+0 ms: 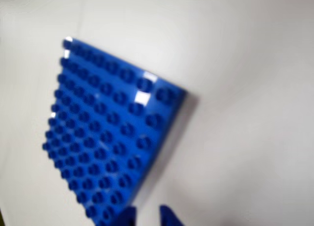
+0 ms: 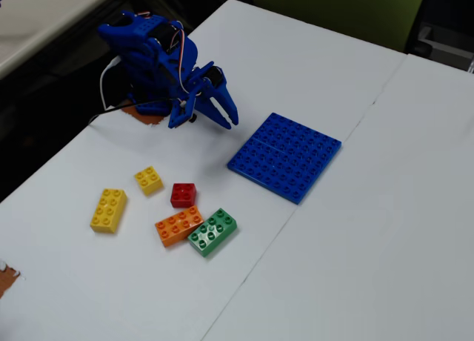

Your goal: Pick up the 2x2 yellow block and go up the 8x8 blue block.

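From my remote seat I see, in the fixed view, a longer yellow brick [image 2: 109, 210], red brick [image 2: 183, 195], orange brick [image 2: 178, 226] touching green brick [image 2: 212, 232], white table [image 2: 370, 245].

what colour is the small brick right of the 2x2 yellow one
Red, clearest in the fixed view.

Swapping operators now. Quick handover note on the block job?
Pincer: open, empty, held above the table beside the arm's base.
2x2 yellow block: untouched on the table, left of the red brick in the fixed view.
8x8 blue block: flat on the table, nothing on it; it is in the left part of the wrist view.
Done: nothing yet.
Left: grasp the small yellow block, not the longer yellow brick, and carry it onto the blue block.
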